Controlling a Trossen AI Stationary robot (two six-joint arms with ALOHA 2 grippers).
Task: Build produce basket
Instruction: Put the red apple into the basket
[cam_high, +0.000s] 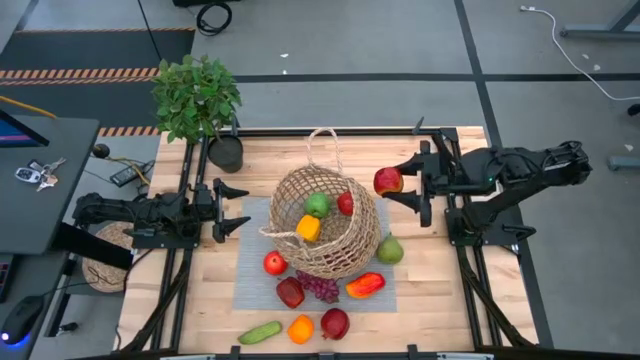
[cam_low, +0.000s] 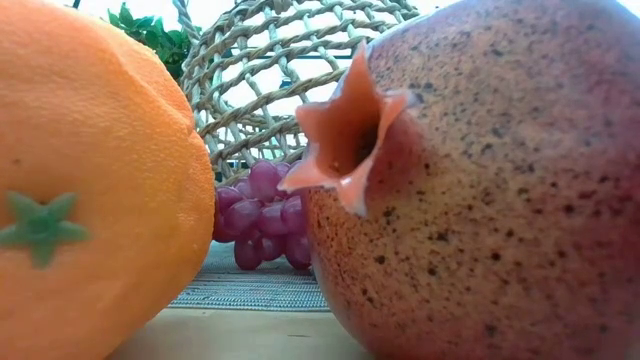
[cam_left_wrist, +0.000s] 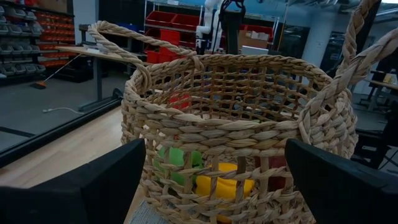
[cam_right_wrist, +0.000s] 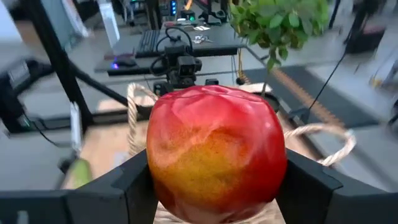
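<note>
The round wicker basket (cam_high: 325, 225) stands on a grey mat (cam_high: 250, 285) at the table's middle, with a green, a yellow and a red piece of produce inside. My right gripper (cam_high: 400, 182) hovers off the basket's far right rim, shut on a red apple (cam_high: 388, 181). My left gripper (cam_high: 238, 211) waits open at the basket's left side, its fingers (cam_left_wrist: 93, 186) short of the wicker wall (cam_left_wrist: 236, 124). More produce lies on the mat and wood nearer the front edge: an apple (cam_high: 274, 263), grapes (cam_high: 320, 287), a pepper (cam_high: 365, 285) and a pear (cam_high: 390, 250). My right gripper pinches the red apple by two opposite sides (cam_right_wrist: 155, 168) between its two fingers (cam_right_wrist: 311, 180). The fingers reach roughly level from the table's right side. The apple is lifted clear of the table, with the basket's handle (cam_right_wrist: 134, 112) showing beyond it.
A cucumber (cam_high: 260, 332), an orange (cam_high: 300, 328) and a pomegranate (cam_high: 334, 323) lie near the front edge; the orange (cam_low: 90, 200) and pomegranate (cam_low: 490, 180) fill the low view. A potted plant (cam_high: 197, 95) stands at the far left corner. Bare wood lies to the right.
</note>
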